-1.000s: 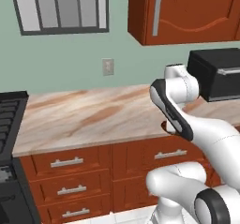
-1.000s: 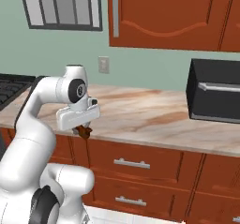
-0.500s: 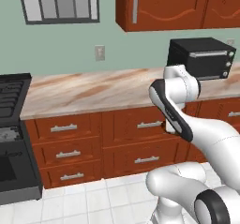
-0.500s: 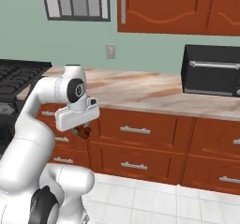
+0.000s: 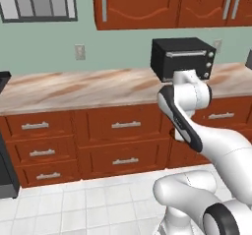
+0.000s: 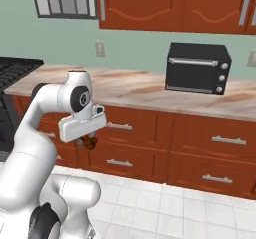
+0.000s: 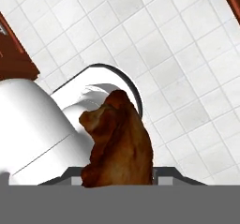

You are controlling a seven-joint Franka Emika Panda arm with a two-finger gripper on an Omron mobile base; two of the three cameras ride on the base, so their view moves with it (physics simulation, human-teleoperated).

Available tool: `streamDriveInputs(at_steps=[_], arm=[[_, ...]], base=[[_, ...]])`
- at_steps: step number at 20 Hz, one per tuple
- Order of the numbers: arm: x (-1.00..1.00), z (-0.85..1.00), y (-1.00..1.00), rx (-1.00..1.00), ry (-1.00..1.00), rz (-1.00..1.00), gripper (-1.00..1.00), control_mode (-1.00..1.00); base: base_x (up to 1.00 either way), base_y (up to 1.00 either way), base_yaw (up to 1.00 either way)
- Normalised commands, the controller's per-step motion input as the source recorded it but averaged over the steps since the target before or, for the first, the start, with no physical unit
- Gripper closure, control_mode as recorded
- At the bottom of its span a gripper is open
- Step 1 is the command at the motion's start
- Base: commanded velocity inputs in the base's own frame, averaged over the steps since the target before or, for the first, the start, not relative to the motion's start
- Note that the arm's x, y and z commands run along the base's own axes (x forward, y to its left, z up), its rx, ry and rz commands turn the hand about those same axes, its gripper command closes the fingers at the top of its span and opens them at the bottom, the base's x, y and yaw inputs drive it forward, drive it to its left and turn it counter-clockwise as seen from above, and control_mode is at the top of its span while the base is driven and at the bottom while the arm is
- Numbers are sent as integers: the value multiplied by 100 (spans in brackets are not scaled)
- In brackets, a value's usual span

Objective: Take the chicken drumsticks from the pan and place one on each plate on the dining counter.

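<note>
Drumstick [image 7: 119, 141] hangs gripped above floor tiles [image 7: 187, 54].

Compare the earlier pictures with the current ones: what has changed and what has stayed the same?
The whole scene shifted because the base drove back and turned from the wall counter; the toaster oven itself did not move. The gripper stays shut on the chicken drumstick.

The arm [image 6: 45, 108] is glossy white with rounded links. Dark rings mark its joints; its hand block is boxy.
</note>
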Motion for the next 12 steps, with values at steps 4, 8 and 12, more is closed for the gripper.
streamDriveInputs(at_steps=[4, 8, 12], arm=[[0, 0, 0, 0, 0, 0, 100, 100], [0, 0, 0, 0, 0, 0, 100, 100], [0, 0, 0, 0, 0, 0, 100, 100]], base=[[-55, -71, 12], [-95, -32, 6], [-100, -6, 0]])
